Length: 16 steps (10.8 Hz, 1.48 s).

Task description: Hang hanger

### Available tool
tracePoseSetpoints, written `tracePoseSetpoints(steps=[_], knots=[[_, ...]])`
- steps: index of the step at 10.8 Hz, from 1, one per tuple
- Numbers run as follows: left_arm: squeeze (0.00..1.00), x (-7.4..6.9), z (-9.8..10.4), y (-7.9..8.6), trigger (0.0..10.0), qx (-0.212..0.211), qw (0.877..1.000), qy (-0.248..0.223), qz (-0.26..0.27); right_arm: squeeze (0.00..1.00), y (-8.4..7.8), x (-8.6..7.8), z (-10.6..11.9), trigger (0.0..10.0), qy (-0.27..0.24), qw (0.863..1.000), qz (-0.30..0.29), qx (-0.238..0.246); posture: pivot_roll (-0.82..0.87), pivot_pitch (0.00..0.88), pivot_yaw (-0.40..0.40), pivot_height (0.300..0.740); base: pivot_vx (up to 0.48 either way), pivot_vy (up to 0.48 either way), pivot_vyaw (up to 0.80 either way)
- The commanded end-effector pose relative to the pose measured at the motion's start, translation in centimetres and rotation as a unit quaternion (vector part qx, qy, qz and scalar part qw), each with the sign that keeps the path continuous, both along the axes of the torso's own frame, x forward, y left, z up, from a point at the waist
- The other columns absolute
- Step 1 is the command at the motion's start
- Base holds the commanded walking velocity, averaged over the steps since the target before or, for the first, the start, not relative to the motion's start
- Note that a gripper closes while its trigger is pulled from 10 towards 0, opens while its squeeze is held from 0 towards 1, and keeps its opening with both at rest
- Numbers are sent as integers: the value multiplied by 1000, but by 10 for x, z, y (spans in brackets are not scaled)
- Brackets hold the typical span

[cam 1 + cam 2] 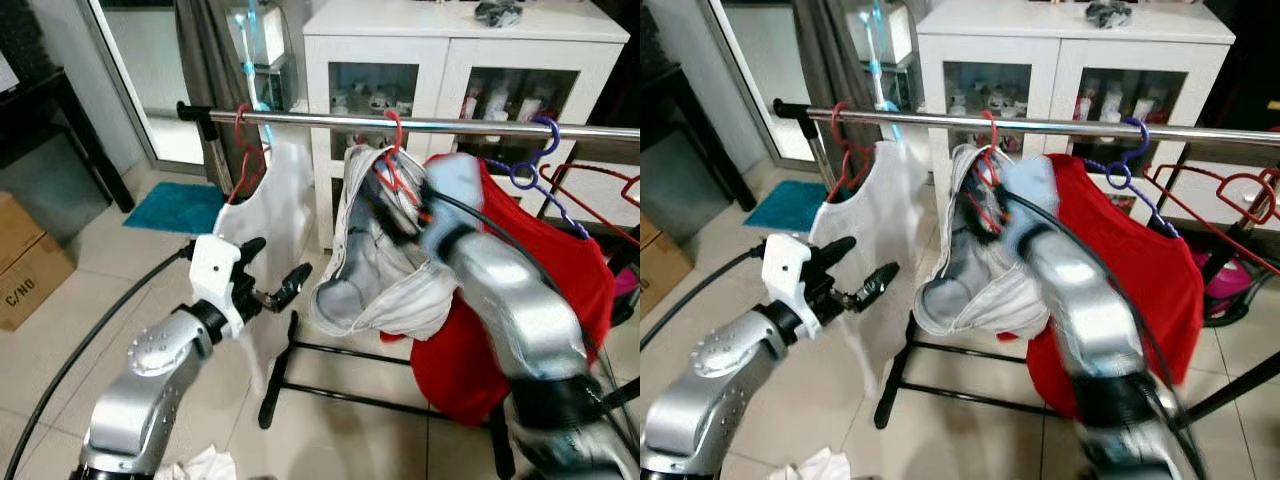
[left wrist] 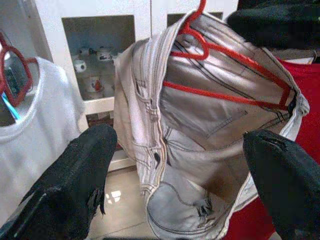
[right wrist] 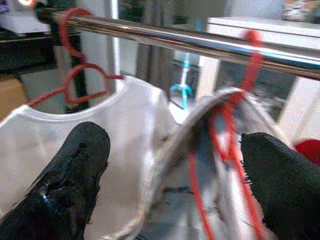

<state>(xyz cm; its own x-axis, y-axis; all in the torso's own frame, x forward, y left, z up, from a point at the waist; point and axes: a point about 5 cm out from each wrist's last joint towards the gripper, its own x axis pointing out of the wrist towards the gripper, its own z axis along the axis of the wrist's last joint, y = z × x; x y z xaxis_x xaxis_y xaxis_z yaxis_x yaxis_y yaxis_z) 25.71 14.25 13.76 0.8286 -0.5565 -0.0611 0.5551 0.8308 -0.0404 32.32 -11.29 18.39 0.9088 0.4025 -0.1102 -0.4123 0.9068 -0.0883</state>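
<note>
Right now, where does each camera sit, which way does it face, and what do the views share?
Left eye view: on the head, looking forward and down at the rail; both silver arms show, left gripper open.
Right eye view: its stereo twin, same scene; the right arm reaches up to the shorts.
Left wrist view: along the left gripper's fingers, facing the shorts on the red hanger.
Right wrist view: along the open right gripper, facing rail, hanger hook and white shirt.
Shared: shorts and hanger appear in all.

A home — clothes rail [image 1: 420,124], white glass-fronted cabinet [image 1: 450,60], tiled floor [image 1: 120,290]
</note>
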Motion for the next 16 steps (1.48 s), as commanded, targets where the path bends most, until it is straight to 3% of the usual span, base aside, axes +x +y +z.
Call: tracePoseSetpoints(steps=[1, 3, 4, 6, 8, 14, 16], knots=[[0, 3, 3, 4, 10000, 3, 1000, -1, 1, 1000, 4, 11, 1, 10000, -4, 1000, 0, -9, 9, 0, 77, 740, 0, 0, 0], [0, -4, 3, 0, 10000, 13, 999, 7, -50, 1000, 8, 27, -3, 10000, 18, 998, 1, -64, 9, 0, 80, 740, 0, 0, 0], [0, -5, 4, 0, 10000, 13, 998, 6, -59, 0, 7, 33, -2, 10000, 23, 998, -5, -66, 14, 0, 79, 740, 0, 0, 0], [0, -11, 7, -2, 10000, 8, 995, 6, -95, 0, -5, 48, -1, 10000, 34, 993, -55, -94, 18, 0, 75, 740, 0, 0, 0], [0, -16, 6, -4, 10000, 25, 991, 9, -130, 0, -3, 51, 8, 10000, 23, 994, -54, -88, 21, 0, 74, 740, 0, 0, 0], [0, -16, 5, -6, 10000, 26, 988, 11, -149, 0, 0, 60, -3, 10000, 58, 992, -59, -98, 11, 0, 97, 740, 0, 0, 0], [0, -16, 5, -6, 10000, 25, 988, 12, -149, 0, -5, 68, -8, 10000, 67, 987, -90, -117, 15, 0, 96, 740, 0, 0, 0]])
